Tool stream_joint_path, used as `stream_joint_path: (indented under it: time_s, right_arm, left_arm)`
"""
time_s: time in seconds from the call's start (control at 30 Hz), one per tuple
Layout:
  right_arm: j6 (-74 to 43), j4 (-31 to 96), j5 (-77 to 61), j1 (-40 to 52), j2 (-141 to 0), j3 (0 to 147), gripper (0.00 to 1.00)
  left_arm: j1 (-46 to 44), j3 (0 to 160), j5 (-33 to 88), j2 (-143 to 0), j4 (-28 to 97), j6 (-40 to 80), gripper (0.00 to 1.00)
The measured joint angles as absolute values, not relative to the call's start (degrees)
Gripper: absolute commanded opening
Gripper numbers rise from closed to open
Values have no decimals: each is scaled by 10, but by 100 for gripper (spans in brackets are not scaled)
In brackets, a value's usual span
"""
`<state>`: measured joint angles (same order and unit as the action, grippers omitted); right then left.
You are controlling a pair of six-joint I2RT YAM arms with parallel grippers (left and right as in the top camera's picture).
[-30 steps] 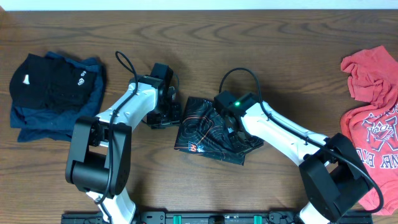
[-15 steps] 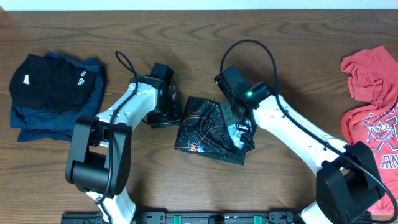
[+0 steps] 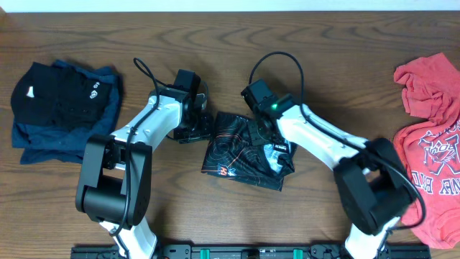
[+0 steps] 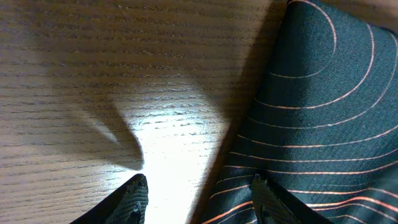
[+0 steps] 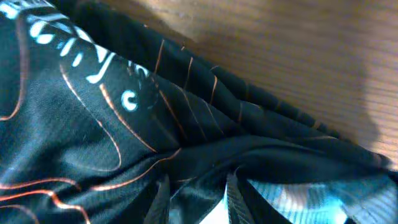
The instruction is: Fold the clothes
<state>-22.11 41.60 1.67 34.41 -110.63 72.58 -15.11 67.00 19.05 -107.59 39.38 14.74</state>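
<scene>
Left gripper (image 4: pixel 198 198): fingers spread, straddling the left edge of the jersey (image 3: pixel 241 155), grasping nothing. Right gripper (image 5: pixel 198 200): fingers narrowly parted at the jersey folds; grip cannot be determined.

A bench (image 3: pixel 230 43) of dark brown wood with wavy grain fills nearly the whole overhead view. Along its far edge runs a narrow pale strip (image 3: pixel 230 4); whether it is wall or floor cannot be told. At the near edge sits a black rail (image 3: pixel 180 252) with green fittings. In the left wrist view, a bright patch of light (image 4: pixel 168 143) falls on the wood between soft shadows.
</scene>
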Motion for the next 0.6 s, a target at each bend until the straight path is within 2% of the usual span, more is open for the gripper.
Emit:
stream_joint_path:
  time_s: [0.03, 0.1, 0.43, 0.5, 0.53, 0.6]
  right_arm:
    - [-226, 413, 17, 344, -1109, 726, 3]
    - [-230, 403, 18, 344, -1111, 726, 1]
    - [-244, 428, 94, 328, -1086, 726, 11]
    - [-246, 437, 110, 318, -1070, 726, 17]
    - [-246, 445, 115, 311, -1065, 727, 18]
    - [-246, 457, 122, 305, -1060, 727, 13]
  left_arm:
    - [-151, 670, 191, -1076, 394, 147, 56]
    - [-151, 670, 191, -1076, 394, 147, 56]
    - [-151, 670, 192, -1076, 398, 147, 56]
    - [-151, 670, 192, -1076, 398, 147, 55]
    - [-151, 670, 192, -1076, 398, 147, 55]
    - [-151, 670, 192, -1076, 400, 147, 55]
